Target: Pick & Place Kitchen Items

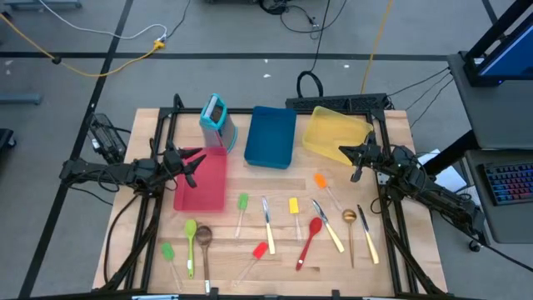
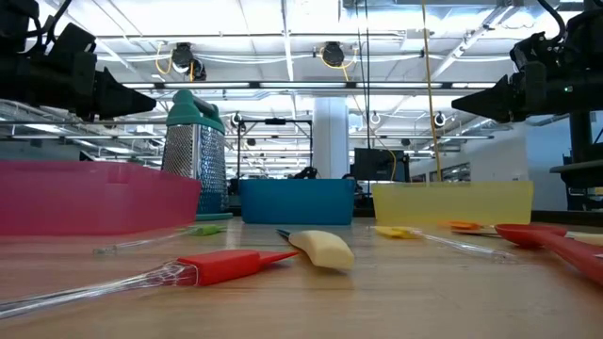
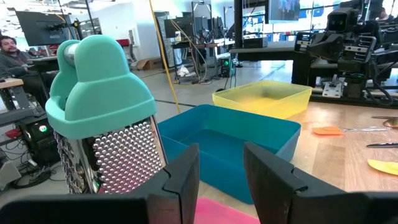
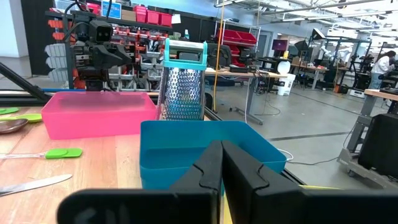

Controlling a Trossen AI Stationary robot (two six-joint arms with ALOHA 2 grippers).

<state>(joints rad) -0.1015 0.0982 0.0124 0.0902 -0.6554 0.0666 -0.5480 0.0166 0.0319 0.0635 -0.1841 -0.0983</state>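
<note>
High view: the left gripper (image 1: 197, 167) hovers half-open and empty above the red tray (image 1: 202, 187). The right gripper (image 1: 355, 161), shut and empty, hangs beside the yellow tray (image 1: 333, 132); utensils (image 1: 268, 223) lie below.

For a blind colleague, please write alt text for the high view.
About a dozen small utensils lie along the near side of a wooden table. Behind them sit red, blue and yellow trays and a teal grater; two arms wait at the sides.
</note>
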